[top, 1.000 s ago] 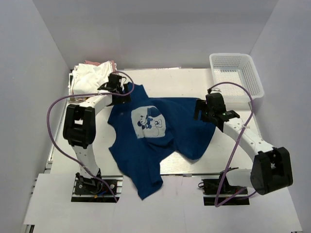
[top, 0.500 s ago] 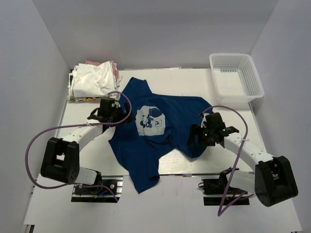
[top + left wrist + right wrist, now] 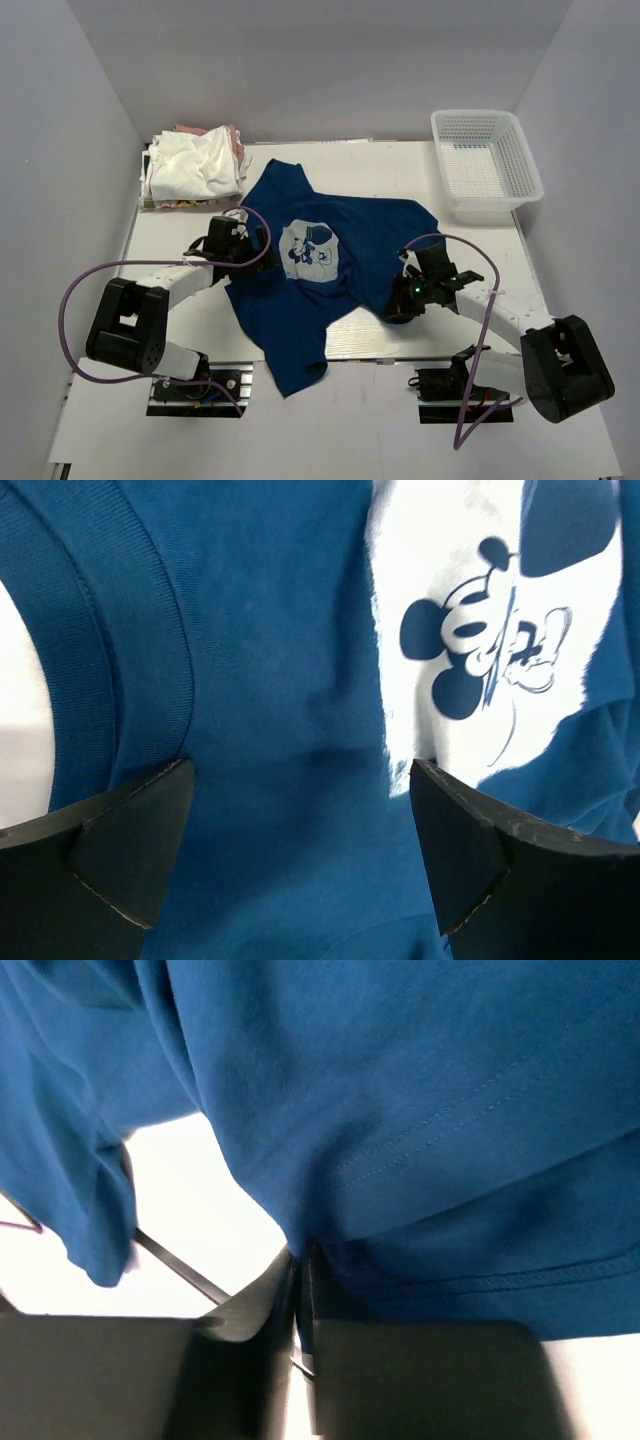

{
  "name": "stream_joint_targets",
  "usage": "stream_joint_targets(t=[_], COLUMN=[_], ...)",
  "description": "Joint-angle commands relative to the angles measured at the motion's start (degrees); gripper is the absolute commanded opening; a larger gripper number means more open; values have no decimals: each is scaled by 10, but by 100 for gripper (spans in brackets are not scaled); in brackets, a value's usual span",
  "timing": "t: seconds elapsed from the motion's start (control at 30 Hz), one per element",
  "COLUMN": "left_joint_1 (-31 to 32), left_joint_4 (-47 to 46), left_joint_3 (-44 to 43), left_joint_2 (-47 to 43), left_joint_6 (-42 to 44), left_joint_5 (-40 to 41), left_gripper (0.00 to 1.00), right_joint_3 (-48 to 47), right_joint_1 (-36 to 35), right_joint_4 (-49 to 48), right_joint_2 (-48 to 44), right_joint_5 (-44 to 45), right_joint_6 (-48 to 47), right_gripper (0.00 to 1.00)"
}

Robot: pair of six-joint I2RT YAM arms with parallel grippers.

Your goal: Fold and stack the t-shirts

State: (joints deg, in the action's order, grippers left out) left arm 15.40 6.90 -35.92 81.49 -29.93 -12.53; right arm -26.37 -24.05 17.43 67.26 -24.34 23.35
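You've got the navy blue cloth t-shirt point(image 3: 280, 310) with its white and light-blue cartoon print point(image 3: 308, 250) lying rumpled, print up, across the middle of the white table point(image 3: 480, 250). One end trails to the near edge between the arm bases. Your left jaws are released, spread wide low over the shirt. The ribbed collar point(image 3: 130, 660) is off one side and the print off the other; you can't tell if they touch the cloth. Your right jaws are clenched on a stitched hem fold at the shirt's right edge, with cloth bunched over them. The heap of white and pink shirts point(image 3: 190, 165) sits at the far left corner, near the navy shirt's far tip. The white plastic mesh basket point(image 3: 485, 160) sits far right, close to the navy shirt's far right corner.
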Motion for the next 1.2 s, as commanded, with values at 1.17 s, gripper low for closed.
stream_joint_targets(t=[1.17], left_joint_1=[-11], left_joint_4=[168], left_joint_3=[-167], left_joint_2=[132], left_joint_6=[-13], left_joint_5=[236], left_gripper=[100], right_joint_3=[-478], right_joint_1=[89], right_joint_4=[-39], right_joint_2=[295], right_joint_5=[319], right_joint_6=[-73], right_gripper=[0])
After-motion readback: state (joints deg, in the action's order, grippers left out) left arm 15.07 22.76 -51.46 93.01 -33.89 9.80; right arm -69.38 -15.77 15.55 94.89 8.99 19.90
